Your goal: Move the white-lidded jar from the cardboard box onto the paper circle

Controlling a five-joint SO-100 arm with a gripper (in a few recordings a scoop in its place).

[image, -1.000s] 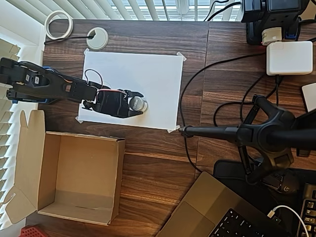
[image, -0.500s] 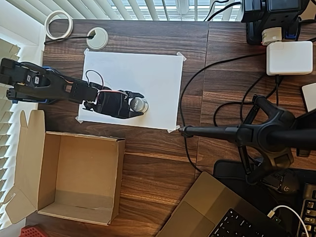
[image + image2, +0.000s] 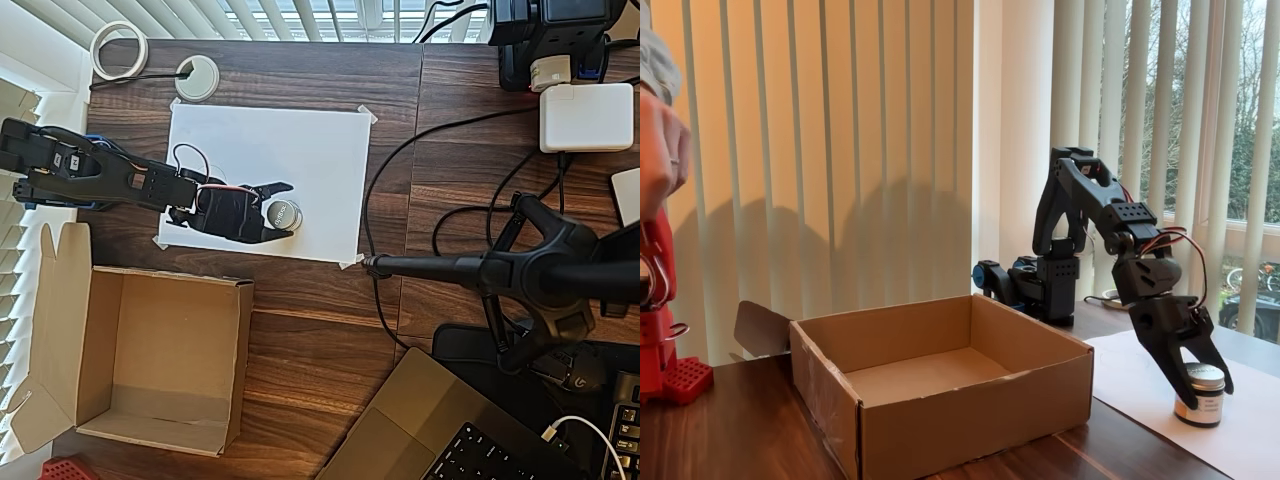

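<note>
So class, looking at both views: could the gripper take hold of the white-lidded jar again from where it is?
Probably yes. The gripper sits open with its fingers on either side of the white-lidded jar, which stands upright on the paper sheet; nothing lies between them.

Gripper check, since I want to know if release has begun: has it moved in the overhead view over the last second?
Yes. The gripper opened, fingers spreading from the white-lidded jar on the paper sheet.

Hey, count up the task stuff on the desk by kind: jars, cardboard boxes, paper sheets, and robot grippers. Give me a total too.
White-lidded jar: 1, standing on the paper sheet, out of the box
Cardboard box: 1, nothing visible inside
Paper sheet: 1, taped to the desk
Gripper: 1, open around the jar
Total: 4
</note>
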